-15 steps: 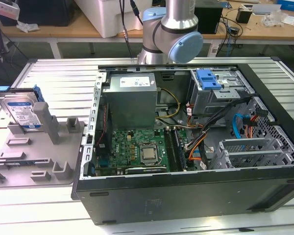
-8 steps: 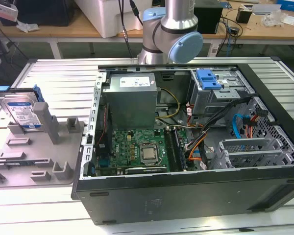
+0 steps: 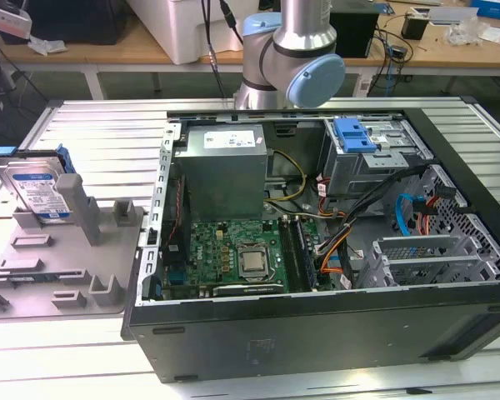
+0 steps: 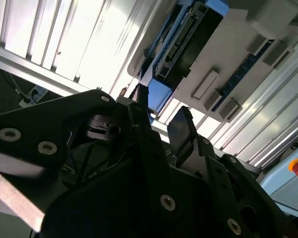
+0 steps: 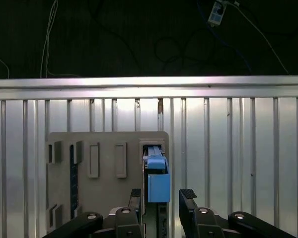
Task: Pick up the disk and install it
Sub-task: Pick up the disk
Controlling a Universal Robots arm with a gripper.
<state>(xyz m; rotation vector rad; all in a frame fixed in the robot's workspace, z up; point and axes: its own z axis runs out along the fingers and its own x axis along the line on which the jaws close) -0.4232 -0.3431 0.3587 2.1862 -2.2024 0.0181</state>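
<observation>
The disk point(image 3: 36, 188) stands on edge in a grey holder point(image 3: 67, 267) at the exterior view's left. It is silver-grey with a white-and-blue label and a blue caddy around it. In the first wrist view the disk point(image 5: 158, 181) shows edge-on in the holder point(image 5: 104, 198), some way beyond my gripper point(image 5: 161, 197). The gripper is open, with its two dark fingers either side of the disk's line and nothing between them. In the second wrist view the gripper point(image 4: 160, 116) is open short of the disk point(image 4: 184, 39).
An open computer case point(image 3: 317, 333) lies at the middle and right of the ribbed metal table point(image 3: 108, 133). Inside are a grey power supply point(image 3: 225, 167), a motherboard point(image 3: 233, 258) and a drive cage with a blue bracket point(image 3: 354, 133). The arm point(image 3: 287, 58) rises behind the case.
</observation>
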